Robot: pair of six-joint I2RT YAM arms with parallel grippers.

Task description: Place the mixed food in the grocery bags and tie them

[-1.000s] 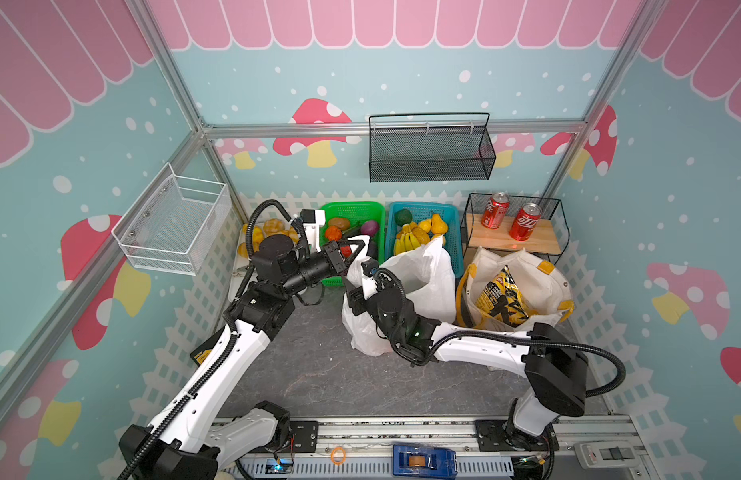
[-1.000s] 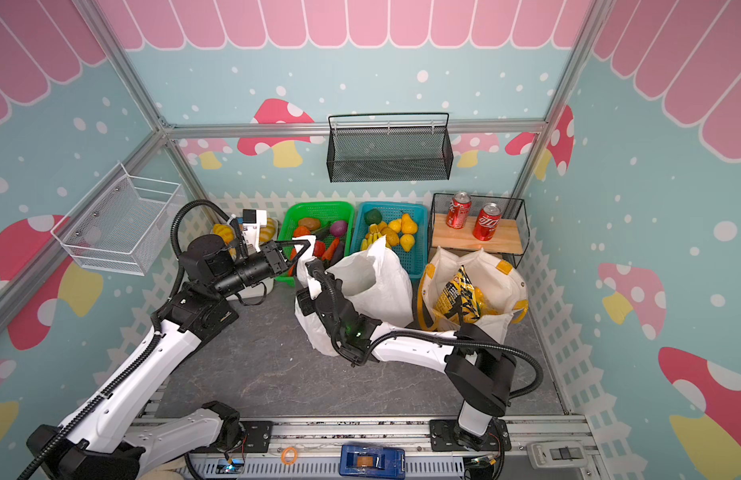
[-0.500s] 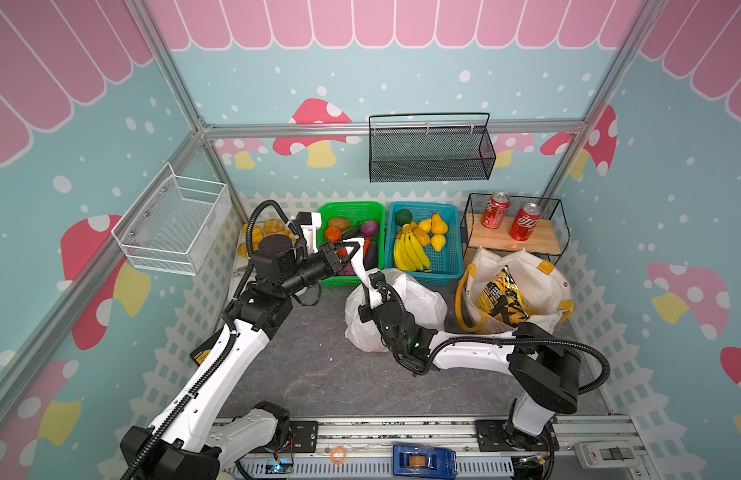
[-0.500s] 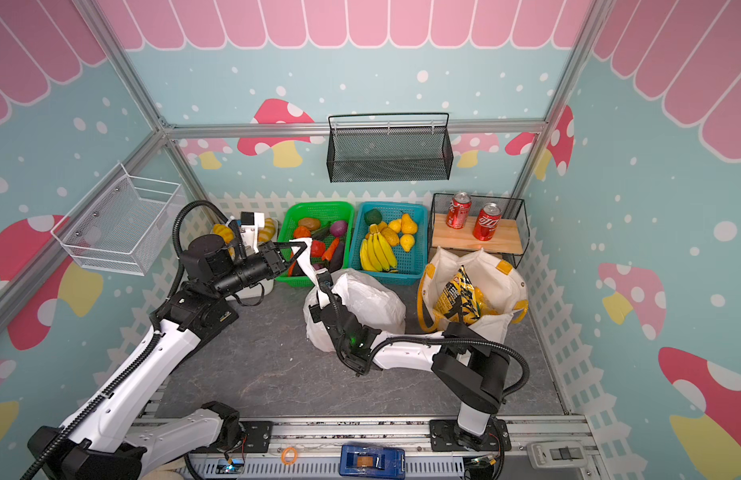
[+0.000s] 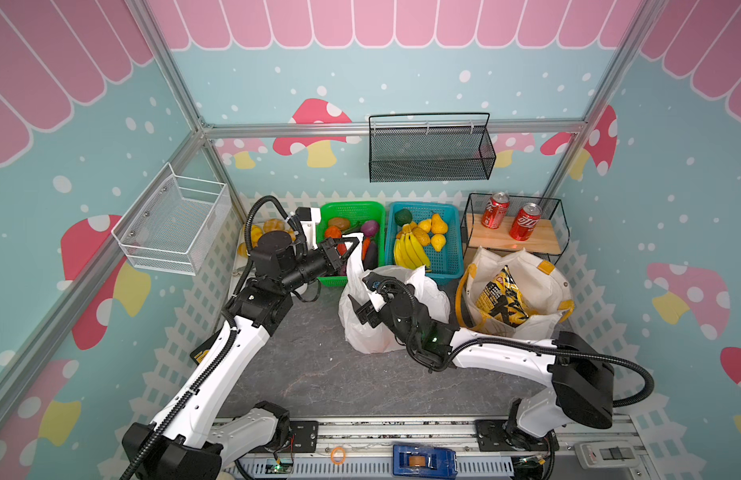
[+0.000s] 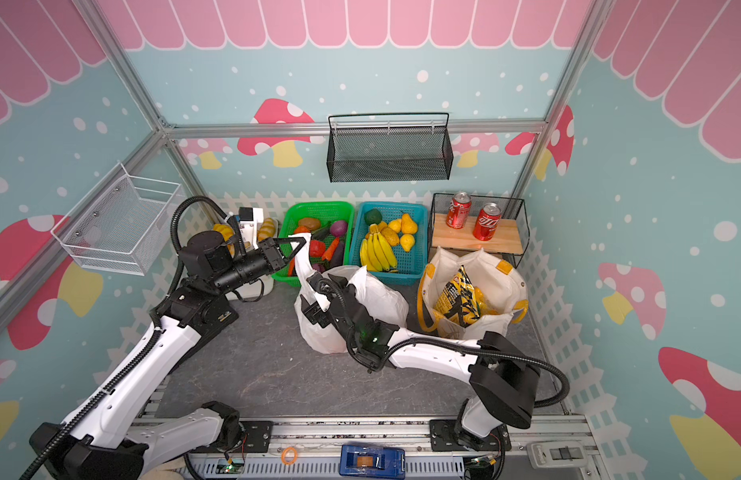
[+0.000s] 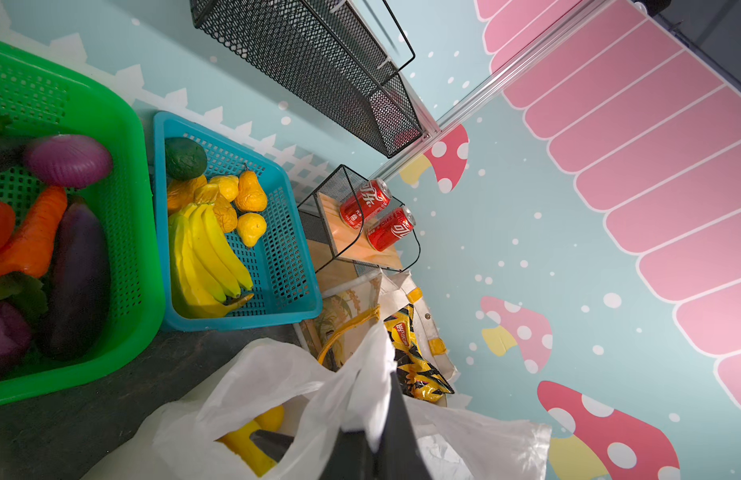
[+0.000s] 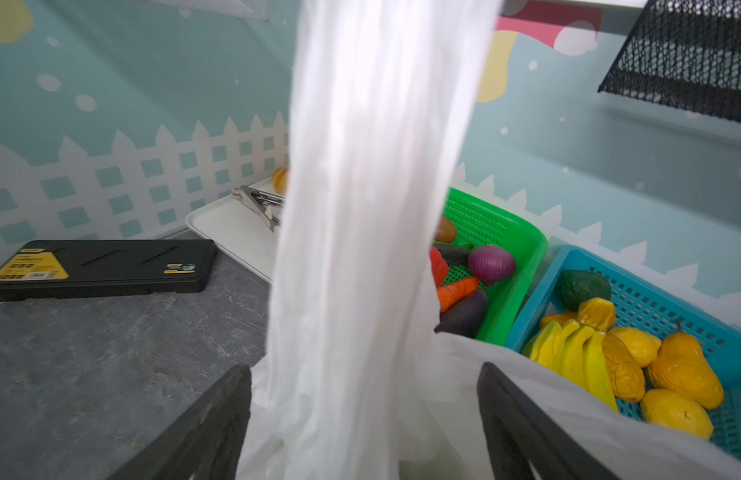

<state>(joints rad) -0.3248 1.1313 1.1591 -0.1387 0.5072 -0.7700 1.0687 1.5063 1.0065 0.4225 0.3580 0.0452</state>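
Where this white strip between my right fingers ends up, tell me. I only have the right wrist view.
Observer: The left gripper is shut on its top end. It is the handle loop of the white plastic bag, held stretched upward.
Operator: Report what's in that bag.
Observer: The left wrist view shows yellow fruit inside.
Operator: Now the other bag.
Observer: The cream tote, right of the white one in both top views, holds a snack packet.

bright, even — left wrist view sharp
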